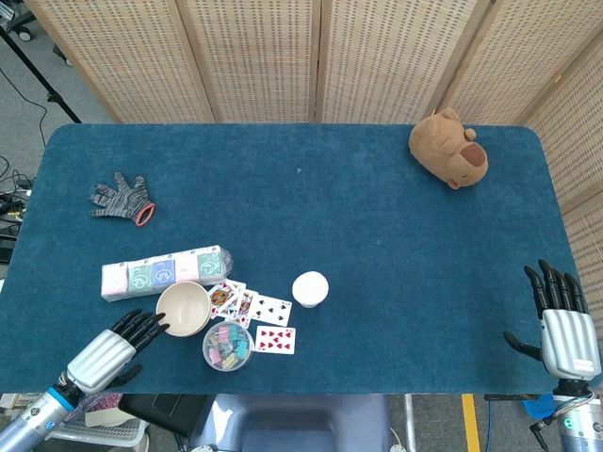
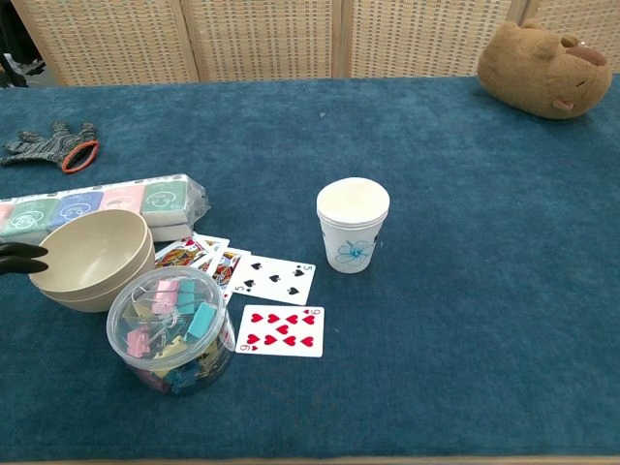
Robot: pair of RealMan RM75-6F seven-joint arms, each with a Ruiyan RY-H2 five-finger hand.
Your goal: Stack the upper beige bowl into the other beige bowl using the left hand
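Note:
Two beige bowls are nested at the front left of the blue table: the upper bowl sits inside the lower bowl, and the head view shows them as one stack. My left hand lies just left of the stack, its dark fingers apart and stretched toward the rim. Only the fingertips show in the chest view, at the bowl's left edge; I cannot tell whether they touch it. It holds nothing. My right hand hangs off the table's front right corner with its fingers spread and nothing in them.
A clear tub of coloured clips touches the bowls' right front. Playing cards lie beside it, and a pack of tissues lies behind. A white paper cup stands mid-table. A grey glove lies far left and a brown plush far right.

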